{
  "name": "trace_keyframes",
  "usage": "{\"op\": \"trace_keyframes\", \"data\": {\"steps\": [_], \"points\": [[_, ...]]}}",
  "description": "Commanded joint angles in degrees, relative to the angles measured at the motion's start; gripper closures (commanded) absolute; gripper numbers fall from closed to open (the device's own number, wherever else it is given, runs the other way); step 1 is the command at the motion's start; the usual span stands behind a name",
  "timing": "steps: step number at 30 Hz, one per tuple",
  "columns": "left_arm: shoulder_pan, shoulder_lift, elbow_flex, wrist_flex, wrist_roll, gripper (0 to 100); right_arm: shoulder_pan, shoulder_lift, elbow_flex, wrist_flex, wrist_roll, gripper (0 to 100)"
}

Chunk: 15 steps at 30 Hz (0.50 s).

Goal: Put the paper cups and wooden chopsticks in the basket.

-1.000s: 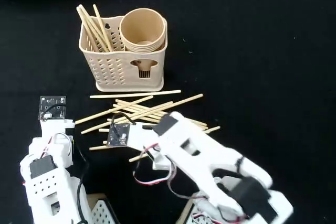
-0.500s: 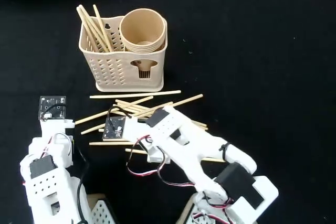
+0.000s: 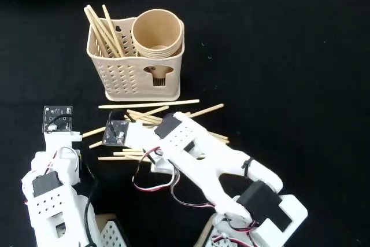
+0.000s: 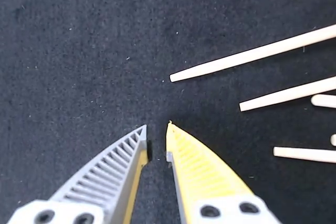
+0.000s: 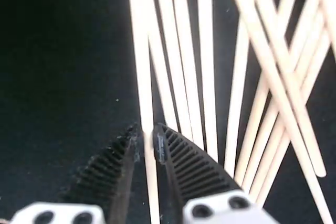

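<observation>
Chopsticks of pale wood lay scattered and crossing on the black surface, just in front of the basket; some ran nearly side by side, others slanted over them. The basket stood upright toward the far left of the surface; its left compartment held a leaning bundle of sticks, and its right compartment held nested paper cups with the open mouth upward.

The right arm stretched from the near edge across the pile, its wrist above the left part of the heap. In its wrist view the right claw was narrow, the two dark fingers closed about the outermost chopstick, which ran straight between them; the neighbouring sticks lay just beside it, several touching each other, with a crossed group beyond.

The left arm sat at the near left corner, well apart from the basket. The left claw was narrow too, its grey and yellow tips almost meeting, with nothing between them; it hung over bare black cloth, near the blunt ends of a few loose sticks but not touching them.
</observation>
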Motion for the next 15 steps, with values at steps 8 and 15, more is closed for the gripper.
{"op": "trace_keyframes", "data": {"steps": [8,15], "points": [[0.2,0.2,-0.2,-1.1,-0.1,92,-1.1,4.7,-5.1,-2.9,-0.6,93.3],[0.2,0.2,-0.2,-1.1,-0.1,92,-2.9,-0.6,-4.4,-1.6,-0.6,82.6]]}}
